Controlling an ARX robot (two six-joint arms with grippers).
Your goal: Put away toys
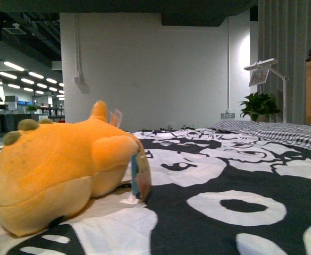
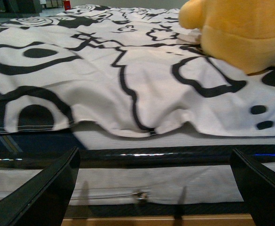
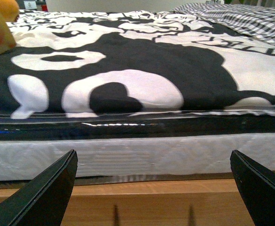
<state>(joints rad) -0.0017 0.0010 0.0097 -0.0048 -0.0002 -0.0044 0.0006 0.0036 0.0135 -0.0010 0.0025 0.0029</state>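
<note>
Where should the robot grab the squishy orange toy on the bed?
Probably its stubby side limb: the plush toy has a plump, wide body, while that limb sticks out narrow enough to pinch. Come in over the near edge of the bed with the open left gripper, which faces it.

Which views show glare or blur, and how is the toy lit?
Front view: plush toy sharp, softly lit; wall blown out at right. Left wrist view: bedspread slightly soft, glare streak on the dark strip under its edge. Right wrist view: similar streak, toy blurred.
</note>
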